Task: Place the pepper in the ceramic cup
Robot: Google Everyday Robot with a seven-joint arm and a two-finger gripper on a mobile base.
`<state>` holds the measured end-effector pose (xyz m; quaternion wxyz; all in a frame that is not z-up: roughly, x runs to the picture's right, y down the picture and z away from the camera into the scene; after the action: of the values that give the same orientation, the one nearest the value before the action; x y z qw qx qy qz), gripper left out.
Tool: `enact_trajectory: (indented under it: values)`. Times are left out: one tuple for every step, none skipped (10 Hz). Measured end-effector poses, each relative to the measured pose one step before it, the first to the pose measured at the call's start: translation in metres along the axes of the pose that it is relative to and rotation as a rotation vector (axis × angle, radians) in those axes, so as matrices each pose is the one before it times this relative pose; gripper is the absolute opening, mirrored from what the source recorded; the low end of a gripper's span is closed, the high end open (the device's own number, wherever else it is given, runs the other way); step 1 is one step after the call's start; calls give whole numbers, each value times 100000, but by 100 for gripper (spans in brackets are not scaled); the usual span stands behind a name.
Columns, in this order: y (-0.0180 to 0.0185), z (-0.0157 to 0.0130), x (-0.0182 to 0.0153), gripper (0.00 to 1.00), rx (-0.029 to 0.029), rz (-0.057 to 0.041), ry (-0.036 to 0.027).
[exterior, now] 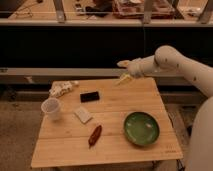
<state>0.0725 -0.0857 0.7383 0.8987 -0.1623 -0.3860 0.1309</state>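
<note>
The dark red-brown pepper point(94, 135) lies on the wooden table point(115, 105) near its front edge, left of centre. The pale ceramic cup point(51, 108) stands upright at the table's left edge, up and to the left of the pepper. My gripper point(123, 71) hovers over the far edge of the table, right of centre, far from both. Its fingers point(124, 79) are spread open and hold nothing. The white arm reaches in from the right.
A wide green bowl point(141, 128) sits at the front right. A black rectangular block point(89, 96) and a pale flat block point(83, 114) lie between the cup and the table's middle. A crumpled white packet point(62, 88) lies at the back left.
</note>
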Motion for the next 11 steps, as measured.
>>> enact_trajectory:
  values:
    - [-112, -448, -54, 73, -2168, -7314, 3997]
    - [-310, -359, 258, 73, -1562, -9027, 4798]
    - [-486, 128, 125, 73, -806, -12532, 4405]
    - [-105, 333, -148, 73, -70, -6829, 1165]
    - [293, 396, -104, 73, -664, -7230, 1186]
    - [1233, 776, -346, 73, -2898, -8783, 642]
    - [2020, 1109, -744, 73, -5065, -9299, -149]
    - [850, 516, -297, 73, -2107, -3539, 95]
    - [295, 161, -104, 73, -708, -1231, 64]
    - [-17, -48, 13, 73, 75, 27, 73]
    - [-16, -4, -4, 73, 24, -7, -2]
